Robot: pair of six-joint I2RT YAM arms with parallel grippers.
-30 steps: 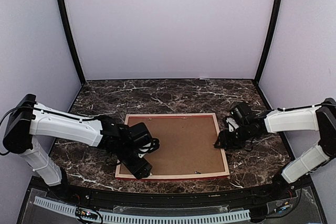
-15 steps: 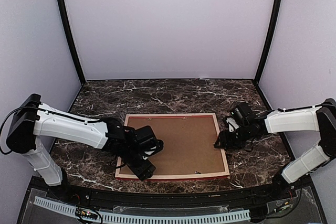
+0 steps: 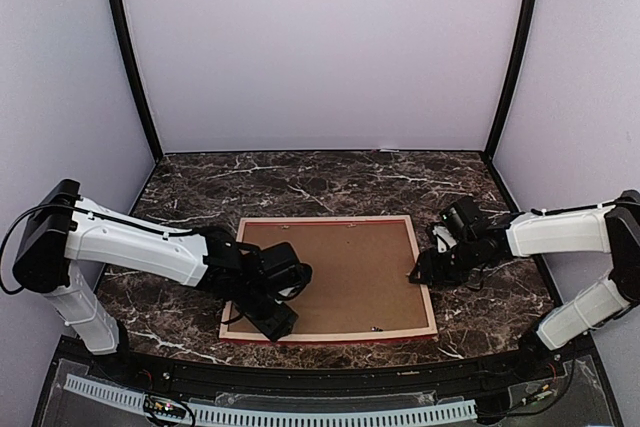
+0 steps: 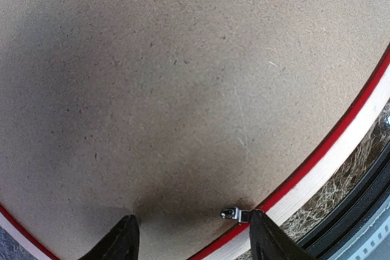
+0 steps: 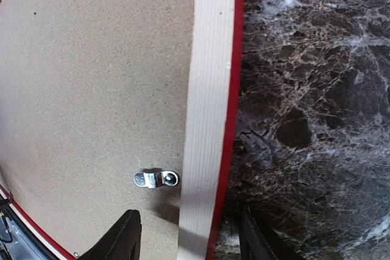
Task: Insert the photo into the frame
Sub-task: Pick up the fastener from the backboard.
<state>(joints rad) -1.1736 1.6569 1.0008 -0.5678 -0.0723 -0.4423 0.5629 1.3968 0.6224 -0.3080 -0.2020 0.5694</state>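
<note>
The frame (image 3: pixel 330 219) lies face down on the marble table, pale wood back up and a red edge showing. A brown backing board (image 3: pixel 350 272) fills it, and the photo is hidden. My left gripper (image 3: pixel 277 325) hovers over the board near the frame's front-left corner. In the left wrist view it (image 4: pixel 194 242) is open, with a small metal clip (image 4: pixel 234 214) right by its right fingertip and the rail (image 4: pixel 341 150) beyond. My right gripper (image 3: pixel 416 275) is open at the right rail (image 5: pixel 210 59). Its fingers straddle the rail just below another clip (image 5: pixel 156 178).
Dark marble tabletop (image 5: pixel 317 89) surrounds the frame. A third clip (image 3: pixel 377 327) sits near the board's front edge. Black corner posts and pale walls enclose the back and sides. The arm bases stand at the near edge.
My left gripper has slid a little to the right over the board's front-left corner, and its jaws have narrowed somewhat. The right arm has not moved.
</note>
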